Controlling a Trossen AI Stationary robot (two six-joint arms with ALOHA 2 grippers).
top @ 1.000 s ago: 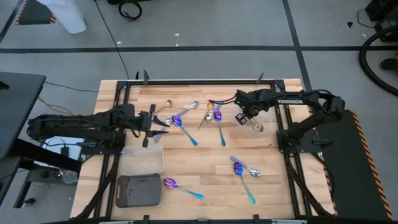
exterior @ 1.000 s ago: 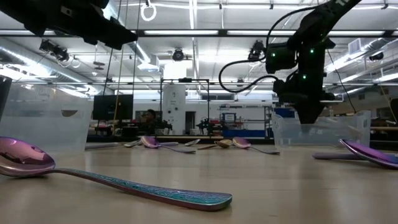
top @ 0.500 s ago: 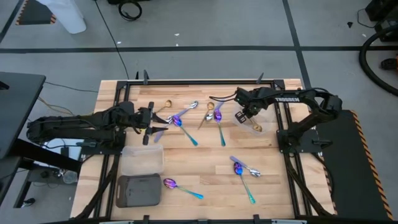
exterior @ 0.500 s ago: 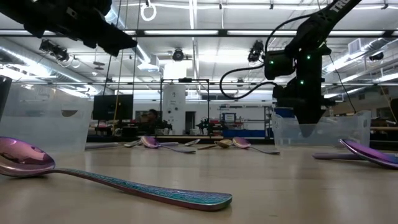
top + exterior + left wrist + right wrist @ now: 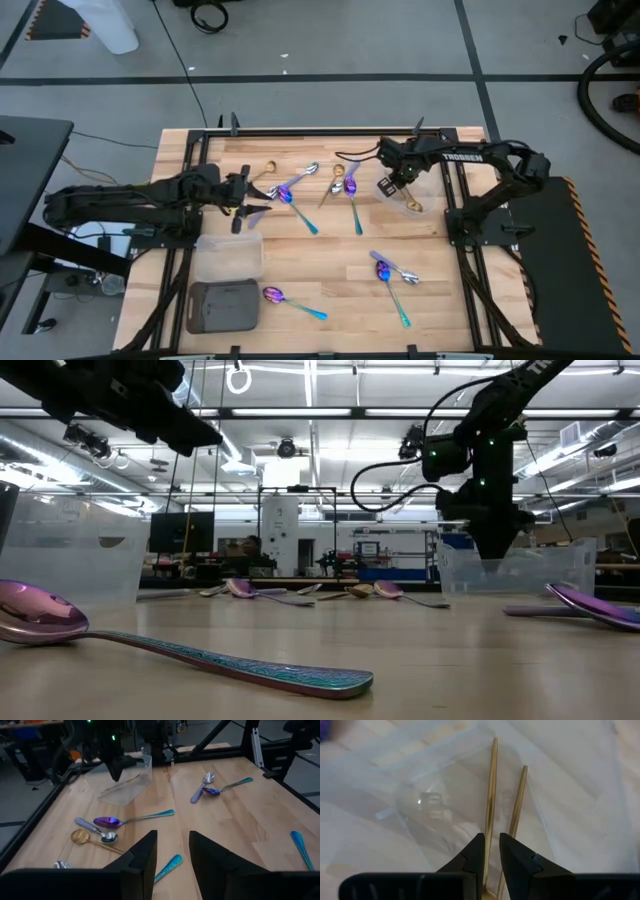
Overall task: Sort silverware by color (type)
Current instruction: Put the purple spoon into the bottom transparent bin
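Gold spoons (image 5: 491,795) lie in my clear tray (image 5: 420,795) under my slightly open right pincer (image 5: 491,851); many spoons (image 5: 300,185) wait on the tabletop (image 5: 320,250).

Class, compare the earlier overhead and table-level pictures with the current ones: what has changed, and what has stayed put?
The right gripper shifted slightly above the clear plastic tray, where two gold utensil handles lie between its parted fingers. The left gripper stayed hovering open; the scattered spoons on the wooden table did not move.
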